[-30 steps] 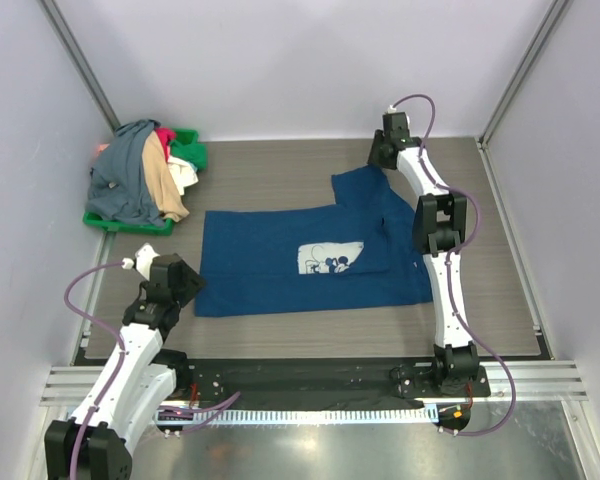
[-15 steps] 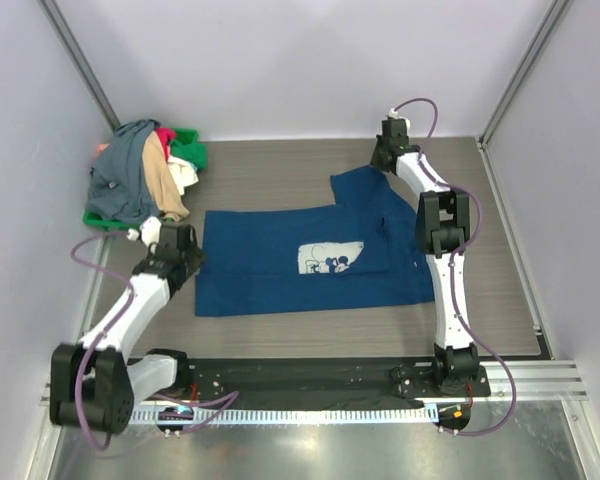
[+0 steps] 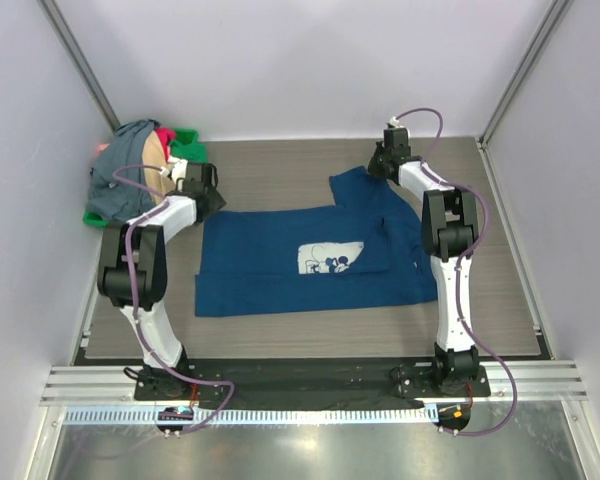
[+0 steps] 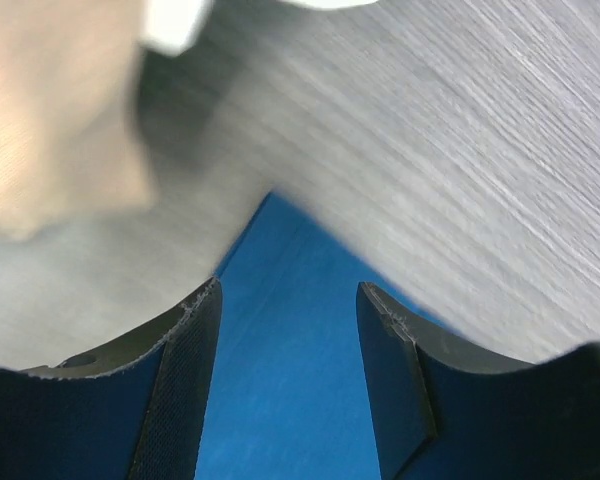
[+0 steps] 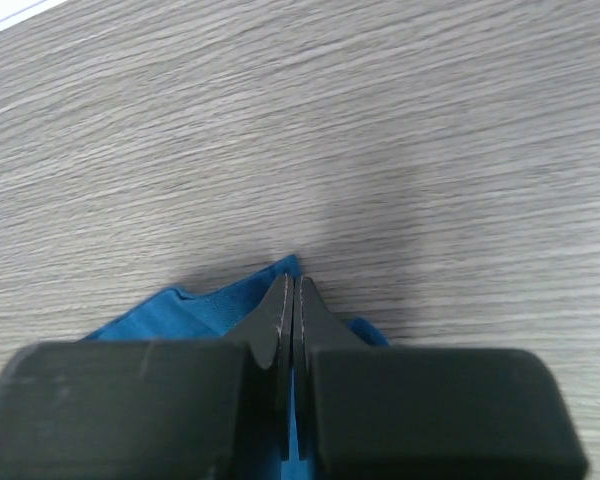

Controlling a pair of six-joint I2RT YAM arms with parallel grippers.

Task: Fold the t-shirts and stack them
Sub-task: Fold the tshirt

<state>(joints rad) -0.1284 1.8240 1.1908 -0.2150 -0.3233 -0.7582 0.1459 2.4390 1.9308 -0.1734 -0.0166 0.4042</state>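
The navy blue t-shirt [image 3: 280, 265] with a white cartoon print [image 3: 330, 258] lies spread flat on the table. My left gripper [image 3: 208, 196] is open over its far-left corner; the left wrist view shows both fingers [image 4: 185, 390] straddling the blue cloth [image 4: 290, 330] just above it. My right gripper [image 3: 380, 165] is shut on the shirt's far-right sleeve edge; in the right wrist view the jaws [image 5: 293, 300] pinch a peak of blue cloth [image 5: 180, 312]. Other t-shirts, slate-grey [image 3: 125, 170], tan [image 3: 160, 170], pink and green, lie heaped at the far left.
The heap rests on a flat green tray [image 3: 100, 220] against the left wall. Blurred tan cloth [image 4: 50, 110] hangs close beside my left gripper. Walls close in the table on the left, right and far sides.
My left arm has swung from the shirt's near-left corner along its left edge to the far-left corner, near the heap. My right gripper has shifted slightly farther back, and closed.
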